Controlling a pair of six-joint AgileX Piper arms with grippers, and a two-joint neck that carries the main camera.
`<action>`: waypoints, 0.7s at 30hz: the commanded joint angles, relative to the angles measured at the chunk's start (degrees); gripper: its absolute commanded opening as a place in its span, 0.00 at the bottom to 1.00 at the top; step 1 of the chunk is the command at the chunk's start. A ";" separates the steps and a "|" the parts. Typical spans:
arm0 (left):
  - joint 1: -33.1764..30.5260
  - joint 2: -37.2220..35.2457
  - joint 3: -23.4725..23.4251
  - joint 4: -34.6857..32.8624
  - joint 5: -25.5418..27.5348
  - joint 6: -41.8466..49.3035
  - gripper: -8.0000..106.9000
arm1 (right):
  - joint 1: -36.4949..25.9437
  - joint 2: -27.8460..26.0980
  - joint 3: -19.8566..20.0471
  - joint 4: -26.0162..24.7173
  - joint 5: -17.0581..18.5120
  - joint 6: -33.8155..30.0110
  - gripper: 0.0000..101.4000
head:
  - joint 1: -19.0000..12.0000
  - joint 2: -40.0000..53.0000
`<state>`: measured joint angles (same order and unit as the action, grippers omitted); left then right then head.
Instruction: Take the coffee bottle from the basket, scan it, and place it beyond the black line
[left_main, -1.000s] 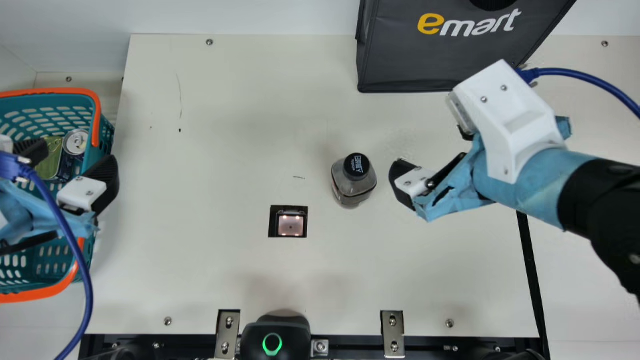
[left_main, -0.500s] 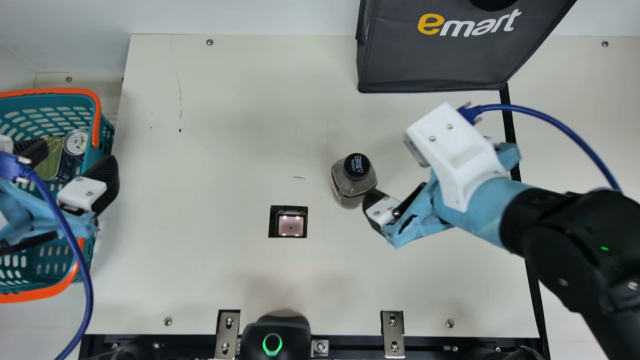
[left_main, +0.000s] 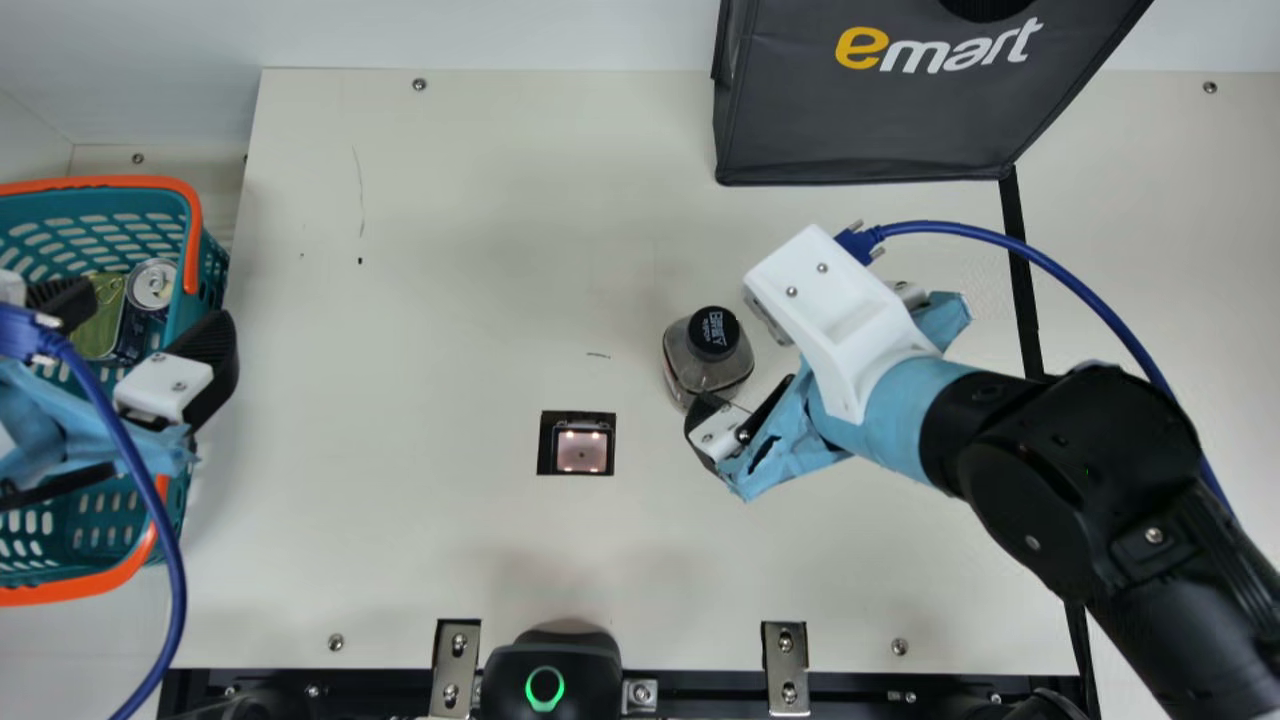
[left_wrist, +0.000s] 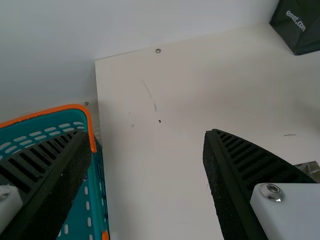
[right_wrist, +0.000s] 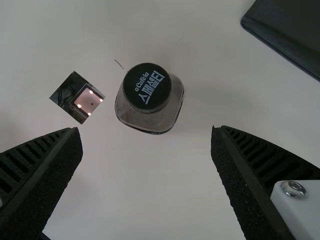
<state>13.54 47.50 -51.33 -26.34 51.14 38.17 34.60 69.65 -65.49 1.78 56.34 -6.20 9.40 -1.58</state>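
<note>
item inspected: the squat, rounded-square, transparent greyish coffee bottle (left_main: 705, 372) is standing upright on the cream table (left_main: 450, 540), just right of centre in the main view. a round black screw cap (left_main: 713, 333) with a ribbed side is sitting on it. in the right wrist view the bottle is showing ahead of the right gripper's fingers, apart from them.

grippers: the right gripper (left_main: 743, 368), with black ribbed fingers, is hanging beside the bottle, released, its fingers spreading wide and grasping nothing. the left gripper (left_main: 148, 315), of the same build, is hanging over the teal plastic basket (left_main: 150, 182) with orange rim at the frame's left, also released.

edges and room: bare cream surface is stretching from the basket to the bottle. the square black scanner window (left_main: 582, 450), with lit pane, is lying lower left of the bottle, near it. the long black line (left_main: 1022, 280) is running down the right side, the right arm (left_main: 1050, 470) partly covering it; the bottle is standing to its left.

markings: the cap is carrying white print. the dark grey fabric bag (left_main: 860, 130), upper right, is bearing yellow and white lettering on its front.
</note>
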 joint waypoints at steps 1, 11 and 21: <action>0.00 0.00 0.00 0.00 0.00 0.00 0.85 | 0.08 0.52 -0.22 -0.09 -0.41 -0.23 0.90 | -1.48 0.00; 0.00 0.00 0.00 0.00 0.00 0.00 0.85 | -0.33 4.43 -1.71 0.07 -1.90 -1.73 0.90 | -1.48 0.00; 0.00 0.00 0.00 0.00 0.00 0.00 0.85 | -0.42 7.27 -2.76 0.27 -2.73 -2.69 0.90 | -1.48 0.00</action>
<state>13.54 47.50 -51.33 -26.34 51.14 38.17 34.16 76.83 -68.21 1.98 53.63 -8.91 9.40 -1.58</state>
